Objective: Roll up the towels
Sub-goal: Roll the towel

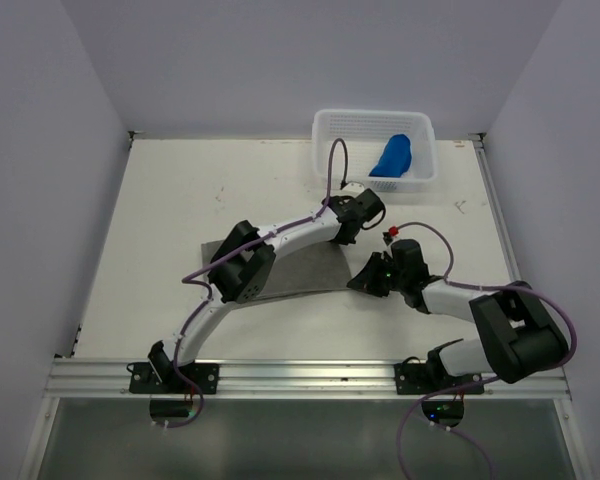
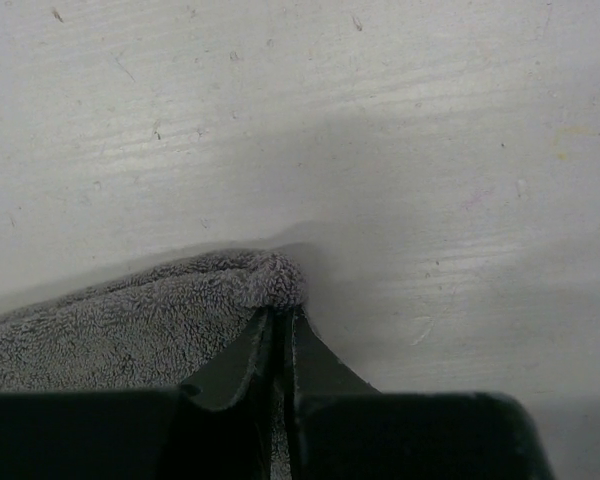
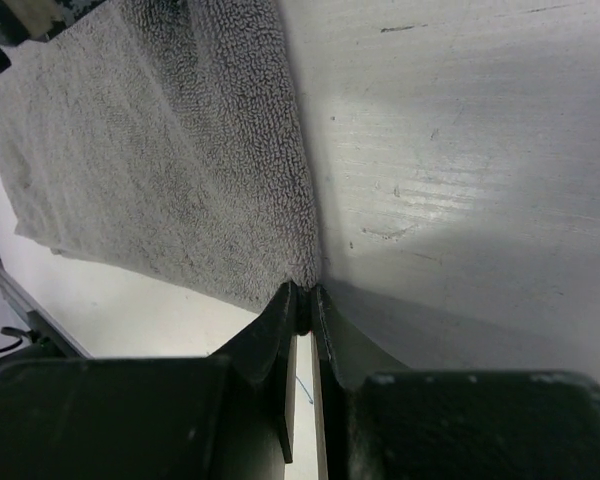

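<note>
Grey towel [image 1: 302, 272] lies spread flat on the surface [image 1: 170, 200], partly under the left arm, with no turn of cloth rolled yet. The left fingers [image 2: 242, 362] are closed on its far right corner, which bunches at their tips. The right fingers [image 3: 270, 340] are pinched shut on the near right corner. The blue towel [image 1: 392, 157] sits rolled up in the white perforated basket [image 1: 322, 150] at the far right — so only the grey towel's roll looks to be left to do. The held right edge runs between the two grips. Bare surface opens to the left and far side, while the basket stands near the left fingers.
</note>
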`<action>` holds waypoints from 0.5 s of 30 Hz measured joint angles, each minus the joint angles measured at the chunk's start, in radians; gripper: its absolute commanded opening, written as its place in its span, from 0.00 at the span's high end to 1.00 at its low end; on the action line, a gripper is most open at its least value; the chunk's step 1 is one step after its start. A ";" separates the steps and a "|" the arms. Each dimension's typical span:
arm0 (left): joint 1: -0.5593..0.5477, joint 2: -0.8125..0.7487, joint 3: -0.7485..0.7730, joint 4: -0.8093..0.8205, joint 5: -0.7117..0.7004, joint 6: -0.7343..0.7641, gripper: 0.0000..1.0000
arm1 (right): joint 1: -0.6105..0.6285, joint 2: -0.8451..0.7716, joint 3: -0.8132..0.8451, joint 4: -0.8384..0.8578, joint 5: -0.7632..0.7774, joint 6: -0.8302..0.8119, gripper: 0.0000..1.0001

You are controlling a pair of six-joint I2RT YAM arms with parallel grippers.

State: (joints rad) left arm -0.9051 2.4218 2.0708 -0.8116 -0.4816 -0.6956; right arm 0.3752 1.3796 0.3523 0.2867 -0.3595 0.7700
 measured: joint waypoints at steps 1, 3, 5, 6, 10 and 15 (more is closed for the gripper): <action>0.000 0.000 0.001 0.000 0.003 0.000 1.00 | 0.005 -0.008 0.004 -0.014 0.010 -0.008 1.00; 0.000 0.000 0.005 0.003 0.010 -0.001 1.00 | 0.018 -0.031 0.010 -0.049 0.039 -0.027 1.00; 0.000 0.000 0.005 0.008 0.018 -0.001 1.00 | 0.032 -0.059 0.017 -0.087 0.070 -0.043 1.00; -0.001 0.000 0.005 0.011 0.021 -0.002 1.00 | 0.040 -0.077 0.023 -0.112 0.089 -0.053 1.00; -0.002 -0.019 -0.021 0.054 0.038 -0.020 1.00 | 0.069 -0.159 0.062 -0.240 0.174 -0.085 1.00; 0.004 -0.115 -0.145 0.160 0.069 -0.055 1.00 | 0.150 -0.238 0.123 -0.378 0.287 -0.119 1.00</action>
State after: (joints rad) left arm -0.9009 2.3066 1.9259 -0.6518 -0.4126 -0.7502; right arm 0.5251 1.1416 0.4755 -0.0914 -0.0727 0.6514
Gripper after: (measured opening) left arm 0.066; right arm 0.098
